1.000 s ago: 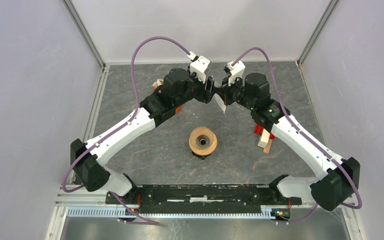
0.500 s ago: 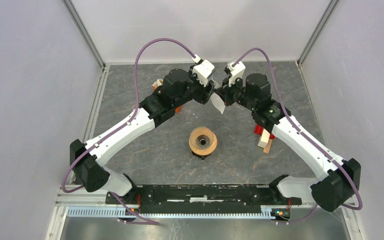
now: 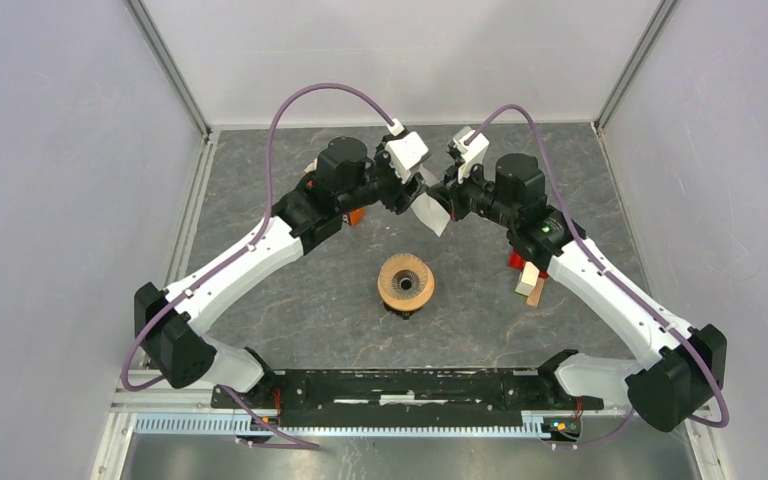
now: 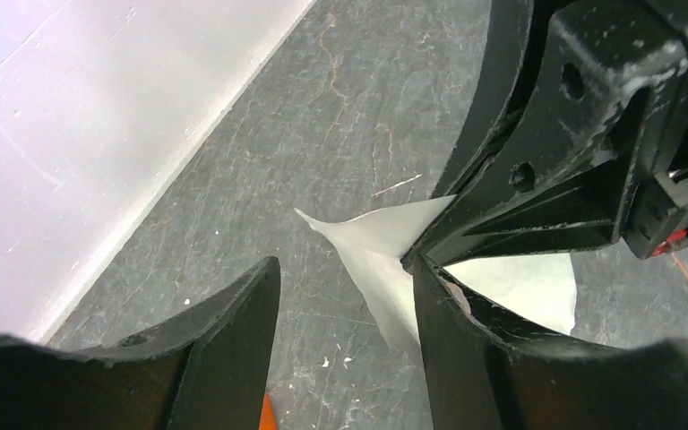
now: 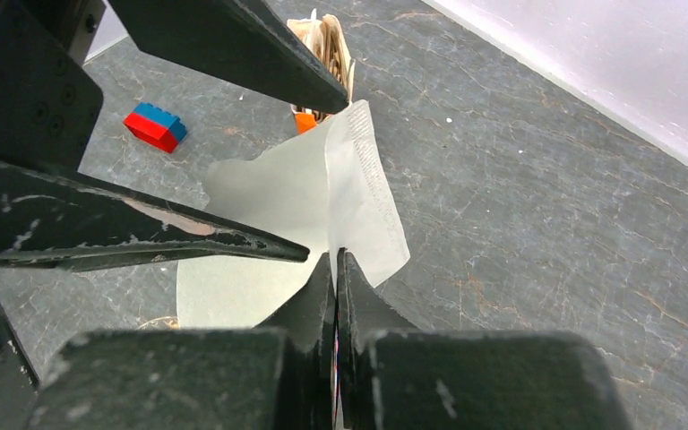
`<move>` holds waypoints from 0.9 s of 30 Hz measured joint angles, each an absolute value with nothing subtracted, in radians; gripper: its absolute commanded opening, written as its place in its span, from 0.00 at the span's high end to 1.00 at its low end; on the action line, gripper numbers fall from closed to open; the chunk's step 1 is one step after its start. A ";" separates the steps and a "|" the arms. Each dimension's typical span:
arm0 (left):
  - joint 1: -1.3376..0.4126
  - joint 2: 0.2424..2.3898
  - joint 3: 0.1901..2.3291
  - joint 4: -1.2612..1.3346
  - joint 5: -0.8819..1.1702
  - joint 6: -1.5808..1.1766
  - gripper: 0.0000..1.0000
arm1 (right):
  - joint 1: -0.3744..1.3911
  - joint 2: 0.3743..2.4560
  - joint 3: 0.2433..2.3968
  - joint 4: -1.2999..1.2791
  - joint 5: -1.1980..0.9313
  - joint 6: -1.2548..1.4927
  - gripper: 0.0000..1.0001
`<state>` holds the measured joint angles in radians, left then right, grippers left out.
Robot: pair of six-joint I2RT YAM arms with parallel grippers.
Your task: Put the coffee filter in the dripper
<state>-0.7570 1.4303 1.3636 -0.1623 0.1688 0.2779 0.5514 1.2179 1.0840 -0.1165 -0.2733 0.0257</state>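
Coffee filter (image 3: 430,213): one white paper cone, held clear of the table (image 3: 290,300) at the far middle of the workspace, between the two wrists. Its crimped seam runs along one flap, and the flaps are spread partly open.

Right gripper (image 5: 336,260): jaws pressed fully together on the filter's lower edge. This pinch carries the paper.

Left gripper (image 4: 345,269): jaws roughly half spread, with a clear gap between them, gripping nothing. It faces the right gripper, and a pointed corner of the filter reaches into the gap. In the left wrist view the paper lies against the inner face of the right-hand finger and stands apart from the other. In the right wrist view the two fingers (image 5: 233,45) straddle the filter, one above it and one across its face.

Dripper (image 3: 406,283): one ribbed cone in a round tan ring, upright at the centre of the table. It stands nearer the arm bases than the filter, well apart from it and from both grippers.

Other items: one red-and-blue brick (image 5: 154,125) lies on the table to the left of the filter. A cluster of red and pale wooden blocks (image 3: 528,275) sits beside the right arm, partly hidden, so their number cannot be told.
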 measured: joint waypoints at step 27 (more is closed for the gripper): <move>-0.746 1.423 1.347 -0.252 0.359 0.445 0.55 | 0.551 1.209 1.065 -0.098 -0.348 0.012 1.00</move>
<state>-0.7464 1.4231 1.3468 -0.2523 0.3592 0.4446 0.5514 1.2087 1.0653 -0.0978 -0.3481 0.0124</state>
